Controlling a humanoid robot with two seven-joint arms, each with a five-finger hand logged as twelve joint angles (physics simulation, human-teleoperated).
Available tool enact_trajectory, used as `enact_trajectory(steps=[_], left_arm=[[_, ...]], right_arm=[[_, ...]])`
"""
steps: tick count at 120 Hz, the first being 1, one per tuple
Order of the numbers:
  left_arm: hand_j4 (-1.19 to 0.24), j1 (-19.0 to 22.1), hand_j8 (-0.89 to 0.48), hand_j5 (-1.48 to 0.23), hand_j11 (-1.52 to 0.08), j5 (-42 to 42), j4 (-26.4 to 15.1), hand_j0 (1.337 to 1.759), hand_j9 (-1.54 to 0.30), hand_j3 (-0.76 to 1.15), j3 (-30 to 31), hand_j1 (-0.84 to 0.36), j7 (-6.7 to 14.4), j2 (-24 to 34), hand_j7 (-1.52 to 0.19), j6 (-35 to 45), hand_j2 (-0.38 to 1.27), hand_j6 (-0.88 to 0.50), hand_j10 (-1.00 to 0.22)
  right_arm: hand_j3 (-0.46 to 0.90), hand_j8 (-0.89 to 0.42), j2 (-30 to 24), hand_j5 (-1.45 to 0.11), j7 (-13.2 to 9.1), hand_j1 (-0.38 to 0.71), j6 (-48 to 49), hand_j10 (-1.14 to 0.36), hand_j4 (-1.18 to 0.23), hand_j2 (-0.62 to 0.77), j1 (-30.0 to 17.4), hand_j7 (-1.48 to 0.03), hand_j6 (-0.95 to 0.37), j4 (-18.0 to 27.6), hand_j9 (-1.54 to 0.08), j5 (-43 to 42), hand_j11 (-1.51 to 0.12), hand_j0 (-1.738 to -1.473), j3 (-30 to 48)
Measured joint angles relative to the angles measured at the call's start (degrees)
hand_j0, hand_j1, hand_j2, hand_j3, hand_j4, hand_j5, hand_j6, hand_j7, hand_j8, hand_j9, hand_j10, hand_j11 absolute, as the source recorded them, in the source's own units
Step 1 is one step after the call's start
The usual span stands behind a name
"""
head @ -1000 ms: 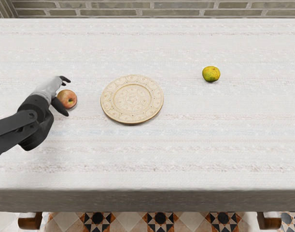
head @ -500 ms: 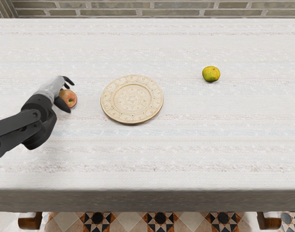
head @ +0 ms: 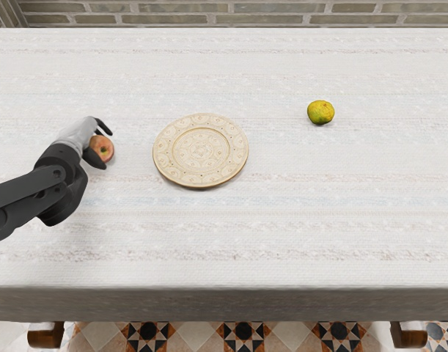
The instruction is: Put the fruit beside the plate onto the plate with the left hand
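Head view looks down on a long table [head: 297, 220] under a pale cloth, which fills nearly everything, with a strip of brick wall [head: 224, 12] behind it and patterned floor tiles [head: 242, 336] showing below its front edge. From the left edge comes the dark left arm [head: 29, 196], lying low over the cloth and angled up toward the middle. A round cream plate [head: 200, 150] with an embossed pattern sits flat a little left of the table's centre, with nothing on it. The left hand [head: 81, 136], grey with dark fingertips, is at the end of the arm, well left of the plate. Its fingers [head: 104, 128] curl over the top of the apple [head: 103, 149] and its thumb hooks round the near side, so the hand is wrapped about the fruit from the left. The apple, red and yellow, is on the cloth to the left of the plate and clear of its rim; I cannot tell whether it is lifted at all. A small green-yellow citrus [head: 320, 112] lies alone, far off to the right of the plate.
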Motion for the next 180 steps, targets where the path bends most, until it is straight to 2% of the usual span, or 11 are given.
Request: enact_trajectory(steps=[18, 62, 91, 116, 134, 138, 158, 162, 166, 167, 180], left_arm=[[-0.52, -0.06, -0.32, -0.73, -0.73, -0.23, 0.04, 1.652, -0.73, 0.00, 0.01, -0.16, 0.03, 0.00, -0.72, -0.07, 0.02, -0.36, -0.52], [-0.51, -1.02, -0.25, -0.86, -0.85, -1.00, -1.24, 1.648, -0.86, 0.00, -0.05, -0.17, 0.10, 0.09, -0.86, -0.17, 0.04, -0.29, -0.48], [-0.53, -5.20, -0.26, -0.91, -0.89, -1.25, -8.06, 1.648, -0.90, 0.00, -0.56, -0.16, 0.09, 2.62, -0.90, -0.38, 0.10, -0.30, -0.49], [-0.56, -10.61, -0.28, -0.92, -0.90, -2.86, -10.87, 1.651, -0.91, 0.00, -0.69, -0.17, 0.04, 1.95, -0.92, -0.94, 0.23, -0.32, -0.51], [-0.57, -12.45, -0.28, -0.94, -0.90, -3.73, -11.19, 1.653, -0.91, 0.00, -0.66, -0.21, -0.03, -2.13, -0.91, -2.73, 0.39, -0.31, -0.51], [-0.57, -12.82, -0.29, -0.93, -0.90, -3.73, -11.18, 1.653, -0.90, 0.00, -0.61, -0.20, 0.01, -3.55, -0.91, -3.01, 0.32, -0.32, -0.51], [-0.61, -12.88, -0.32, -0.95, -0.90, -3.81, -11.12, 1.655, -0.90, 0.00, -0.32, -0.20, 0.03, -8.86, -0.91, -3.80, 0.42, -0.34, -0.53], [-0.62, -12.83, -0.36, -0.94, -0.90, -3.78, -11.05, 1.655, -0.90, 0.00, -0.27, -0.20, 0.01, -9.12, -0.91, -3.82, 0.45, -0.37, -0.55], [-0.62, -12.70, -0.32, -0.94, -0.90, -3.74, -10.95, 1.655, -0.90, 0.00, -0.22, -0.21, 0.03, -9.38, -0.91, -3.85, 0.47, -0.38, -0.55], [-0.63, -12.68, -0.36, -0.93, -0.90, -3.70, -10.90, 1.655, -0.90, 0.00, -0.21, -0.21, 0.04, -9.59, -0.91, -3.82, 0.47, -0.38, -0.55], [-0.66, -12.34, -0.35, -0.93, -0.91, -3.60, -9.48, 1.655, -0.91, 0.00, -0.07, -0.21, 0.04, -10.99, -0.91, -3.90, 0.50, -0.41, -0.57]], right_arm=[[0.00, 0.00, 0.00, 0.00, 0.00, -0.35, 0.04, 0.00, 0.00, 0.00, 0.04, 0.00, 0.00, 0.00, 0.00, 0.00, 0.00, -1.658, 0.00], [0.00, 0.00, 0.00, 0.00, 0.00, -0.35, 0.03, 0.00, 0.00, 0.00, 0.33, 0.00, 0.00, 0.00, 0.00, 0.00, 0.00, -1.658, 0.00], [0.00, 0.00, 0.00, 0.00, -0.02, -0.35, 0.04, 0.00, 0.00, 0.00, 0.61, 0.00, 0.00, 0.00, 0.00, -0.04, 0.00, -1.658, -0.02], [0.00, 0.00, 0.00, 0.00, -0.07, -0.35, 0.06, 0.00, 0.00, 0.00, 0.88, 0.00, 0.00, 0.00, 0.00, -0.06, 0.00, -1.658, -0.08], [0.00, 0.00, 0.00, 0.00, -0.08, -0.35, 0.01, 0.00, 0.00, 0.00, 0.92, 0.00, 0.00, -0.01, 0.00, -0.08, 0.00, -1.658, -0.08], [0.00, 0.00, 0.00, 0.00, -0.09, -0.35, 0.00, 0.00, 0.00, 0.00, 0.92, 0.00, 0.00, 0.00, 0.00, -0.08, 0.00, -1.658, -0.08], [0.00, 0.00, 0.00, 0.00, -0.09, -0.35, -0.02, 0.00, 0.00, 0.00, 0.87, 0.00, 0.00, -0.01, 0.00, -0.14, 0.00, -1.658, -0.09], [0.00, 0.00, 0.00, 0.00, -0.09, -0.35, -0.02, 0.00, 0.00, 0.00, 0.86, 0.00, 0.00, -0.01, 0.00, -0.15, 0.00, -1.658, -0.09], [0.00, 0.00, 0.00, 0.00, -0.09, -0.35, -0.03, 0.00, 0.00, 0.00, 0.86, 0.00, 0.00, -0.01, 0.00, -0.15, 0.00, -1.658, -0.10], [0.00, 0.00, 0.00, 0.00, -0.09, -0.35, -0.03, 0.00, 0.00, 0.00, 0.85, 0.00, 0.00, -0.01, 0.00, -0.16, 0.00, -1.658, -0.10], [0.00, 0.00, 0.00, 0.00, -0.09, -0.35, -0.03, 0.00, 0.00, 0.00, 0.86, 0.00, 0.00, 0.00, 0.00, -0.17, 0.00, -1.658, -0.13]])
